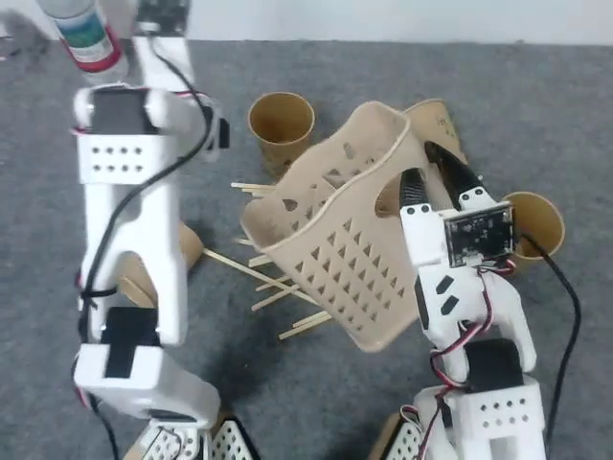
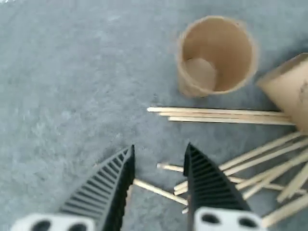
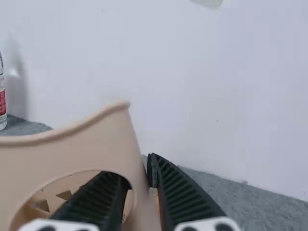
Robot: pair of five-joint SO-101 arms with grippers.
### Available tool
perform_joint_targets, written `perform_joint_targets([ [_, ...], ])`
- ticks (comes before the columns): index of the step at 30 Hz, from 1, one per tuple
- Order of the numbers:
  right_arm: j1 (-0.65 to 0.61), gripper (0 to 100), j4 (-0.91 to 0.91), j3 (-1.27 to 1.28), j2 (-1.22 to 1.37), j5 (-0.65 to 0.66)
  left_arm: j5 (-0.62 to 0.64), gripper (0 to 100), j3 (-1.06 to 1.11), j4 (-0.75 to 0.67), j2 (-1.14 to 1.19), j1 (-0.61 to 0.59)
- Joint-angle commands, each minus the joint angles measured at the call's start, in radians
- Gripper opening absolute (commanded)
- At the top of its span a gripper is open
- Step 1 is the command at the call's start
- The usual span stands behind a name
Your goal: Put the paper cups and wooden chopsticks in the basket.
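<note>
Here, right hand astride basket rim.

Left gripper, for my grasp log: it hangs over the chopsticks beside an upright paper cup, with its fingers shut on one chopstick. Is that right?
Not quite. The left wrist view shows the left gripper over the chopsticks beside the upright paper cup, but its fingers are open and grip no chopstick.

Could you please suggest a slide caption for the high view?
Right gripper clamps the rim of the tilted basket, with paper cups and wooden chopsticks scattered on the grey carpet around it.
</note>
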Motion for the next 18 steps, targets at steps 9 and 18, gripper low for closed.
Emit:
perform_joint_targets([
  [9, 0.010, 0.6, -0.321, 0.126, -0.001, -0.023, -0.021, 17, -0.062, 0.035, -0.169, 0.084],
  [18, 0.013, 0.6, -0.518, 0.147, 0.148, -0.020, -0.025, 17, 0.105, 0.037, -0.270, 0.186],
])
